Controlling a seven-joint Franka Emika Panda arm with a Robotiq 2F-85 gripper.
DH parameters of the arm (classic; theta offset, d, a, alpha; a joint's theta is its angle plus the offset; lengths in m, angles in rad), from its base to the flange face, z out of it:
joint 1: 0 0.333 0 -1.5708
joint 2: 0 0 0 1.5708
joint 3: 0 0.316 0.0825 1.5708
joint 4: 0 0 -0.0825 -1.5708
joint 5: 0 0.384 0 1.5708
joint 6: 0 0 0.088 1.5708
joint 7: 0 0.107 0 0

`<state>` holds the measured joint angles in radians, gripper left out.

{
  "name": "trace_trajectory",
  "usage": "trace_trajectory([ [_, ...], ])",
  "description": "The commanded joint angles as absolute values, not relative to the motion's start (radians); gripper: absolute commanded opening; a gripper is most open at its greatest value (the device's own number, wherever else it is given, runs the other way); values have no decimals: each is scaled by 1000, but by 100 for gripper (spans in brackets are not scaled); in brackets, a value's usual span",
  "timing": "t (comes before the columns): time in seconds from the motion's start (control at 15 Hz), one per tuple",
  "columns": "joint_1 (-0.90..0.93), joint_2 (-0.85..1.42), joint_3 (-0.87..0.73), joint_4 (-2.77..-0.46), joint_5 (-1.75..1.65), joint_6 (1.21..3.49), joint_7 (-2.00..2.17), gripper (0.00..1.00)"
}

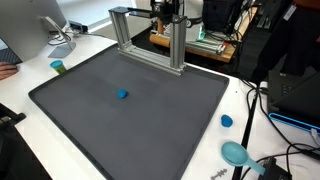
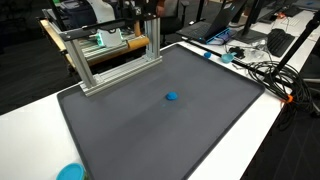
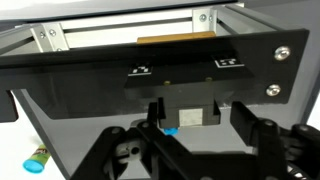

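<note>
Closest to the lens in wrist view: gripper (image 3: 197, 125), black linkage along the bottom edge. Its fingers (image 3: 156, 112) stand apart, part-way in, and nothing is pinched between them. A pale block shows in the gap w/ clearance on both sides. A dab of blue (image 3: 170, 130) sits by the one finger, prob. the small blue piece (image 1: 122, 95) seen past the hardware, but the view is too cramped to be sure.

Straight ahead of the fingers is the black panel (image 3: 90, 75), running across the view w/ two screws at its end. Behind it is the alu frame (image 3: 100, 35), bars and corner brackets. In both exterior views the gripper (image 1: 166, 12) hangs at the top of that frame (image 2: 84, 68), at the far edge of the dark mat (image 1: 150, 125). The blue piece (image 2: 172, 97) lies alone mid-mat, well apart from the arm.

Handling, as a judgement: frame and panel look stiff, metal or hard plastic, not fragile and prob. fixed in place. The faces are smooth, so likely slippery. An edge or the pale block would give better purchase than a flat face.

Writing: two small white labels (image 3: 140, 70) on the panel, too small to read. No brand legible.

Further out: a green tub with a blue lid, on the table off the mat edge.
</note>
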<state>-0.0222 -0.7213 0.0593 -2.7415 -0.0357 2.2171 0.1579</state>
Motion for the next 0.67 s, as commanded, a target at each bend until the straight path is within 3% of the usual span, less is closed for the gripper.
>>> trace_trajectory([
  [0.0,-27,-760,39,-2746,-6,2210,164,73],
  [0.27,-57,-761,45,-2743,-29,2175,182,83],
  [0.6,-42,-750,44,-2742,-22,2141,158,75],
])
